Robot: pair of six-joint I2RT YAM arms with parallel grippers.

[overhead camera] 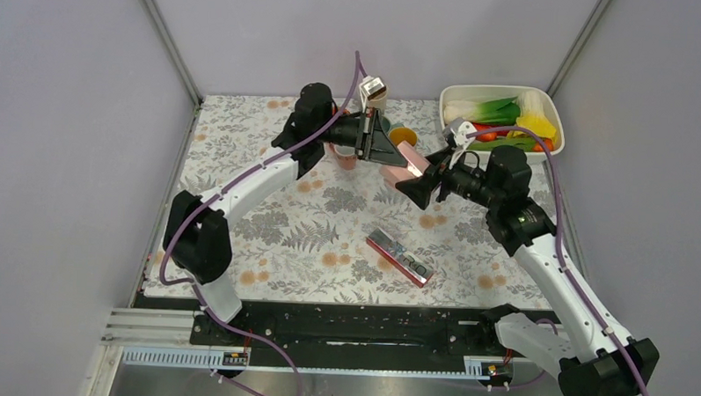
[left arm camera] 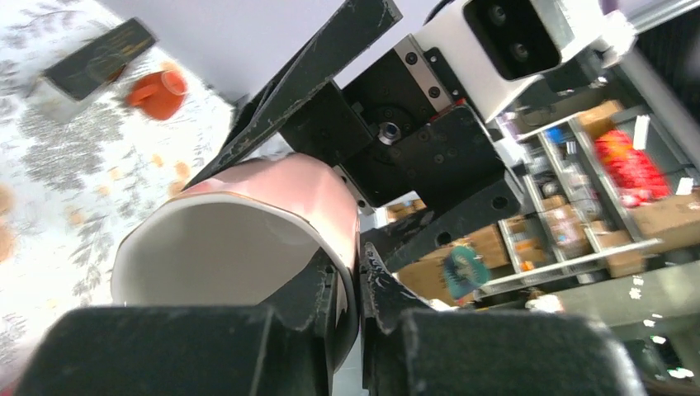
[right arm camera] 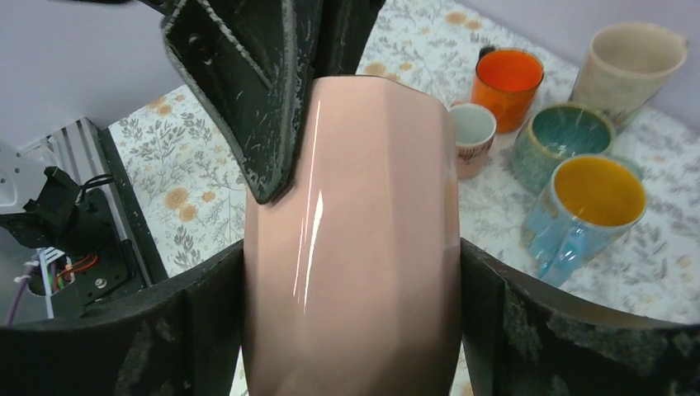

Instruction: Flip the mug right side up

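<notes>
the right hand (right arm camera: pixel 351 280) is clamped on the pink mug (right arm camera: pixel 355 206), one finger pressed flat on each side of its glossy body. the left hand (left arm camera: pixel 351 309) pinches the same mug at the mouth: one finger sits inside against the white inner wall, the other outside, with the rim between them. so both hands grip it at once, meeting above the far middle of the tabletop (overhead camera: pixel 284 231).

the mug hangs in the air between them, lying roughly on its side, mouth toward the left hand and base toward the right. it touches nothing else. below and beyond it stands a cluster of upright cups, among them an orange mug (right arm camera: pixel 506 78), a teal mug (right arm camera: pixel 561 136) and a blue mug with a yellow inside (right arm camera: pixel 590 198). a tray of vegetables (overhead camera: pixel 447 100) sits at the far right, and a dark flat box (overhead camera: pixel 400 257) lies nearer the arms.

by my reading the task is about halfway: lifted and tipped to horizontal, not yet upright. what is left is one hand letting go, the rest of the turn, and setting it down on its base.
</notes>
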